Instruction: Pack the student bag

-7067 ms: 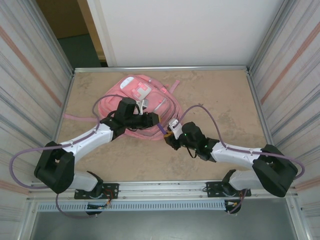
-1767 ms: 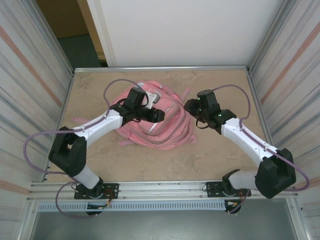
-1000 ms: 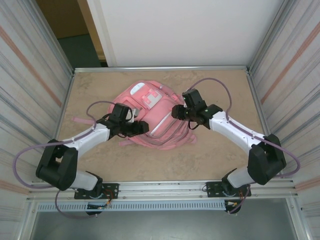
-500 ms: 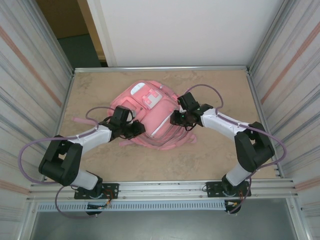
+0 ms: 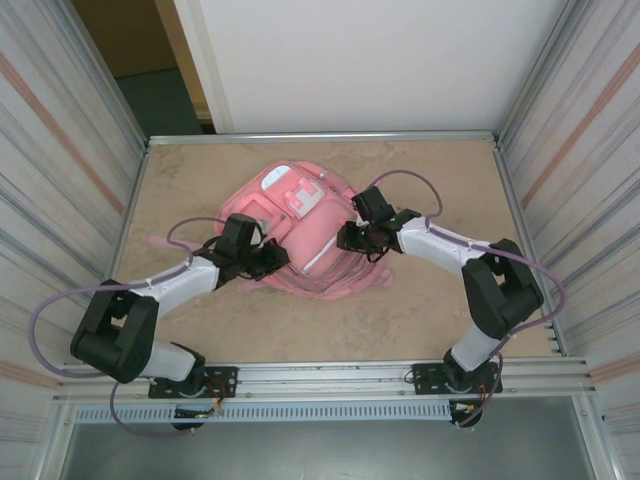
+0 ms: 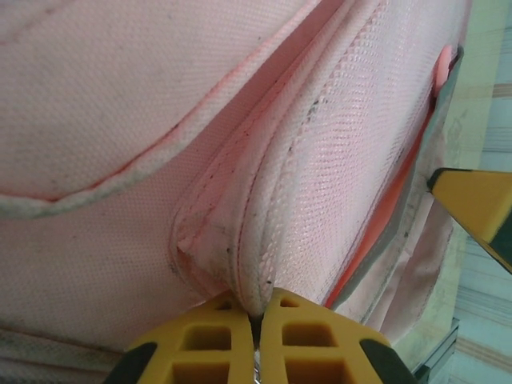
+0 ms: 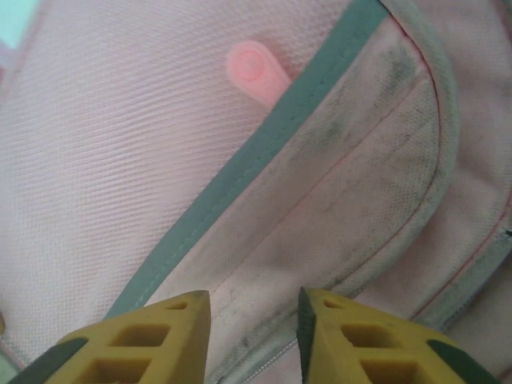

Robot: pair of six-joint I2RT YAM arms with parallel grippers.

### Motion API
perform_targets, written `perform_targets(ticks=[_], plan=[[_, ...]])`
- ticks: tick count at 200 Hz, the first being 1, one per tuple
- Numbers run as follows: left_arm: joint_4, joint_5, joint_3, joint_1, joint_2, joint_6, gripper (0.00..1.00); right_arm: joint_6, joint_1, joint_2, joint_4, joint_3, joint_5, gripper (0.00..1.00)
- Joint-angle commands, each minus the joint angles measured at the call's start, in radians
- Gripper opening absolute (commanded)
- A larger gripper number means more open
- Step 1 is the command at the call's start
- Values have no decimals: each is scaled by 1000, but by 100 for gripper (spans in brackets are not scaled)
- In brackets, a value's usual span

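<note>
Left gripper has just clamped shut, pinching a seam fold on the near-left edge of the bag, which lies flat mid-table, toward the far side. Right gripper hovers over its right side near the pink tab, jaws apart and empty. Bag looks anchored for opening.

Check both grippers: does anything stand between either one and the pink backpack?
Nothing visible does. The left gripper is shut on a fold of the backpack itself. The right gripper hangs open close over its grey-trimmed pocket, and only bare fabric shows in the gap.
</note>
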Motion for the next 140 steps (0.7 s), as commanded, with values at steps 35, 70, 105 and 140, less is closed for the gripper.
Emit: perform_targets(ticks=[35,70,105,140], plan=[[92,15,9,-72,-92,-244,0,33,272,-209,-30,-105,287,41],[11,-69,39,-89,-150,-254,0,107,326,-195,-38,-110,374,45],[68,-127,-6,-84,-181,-222,0,143,246,-52,16,-85,337,42],[93,-128,-44,-29,-197,-212,0,28,155,68,190,-44,247,35]])
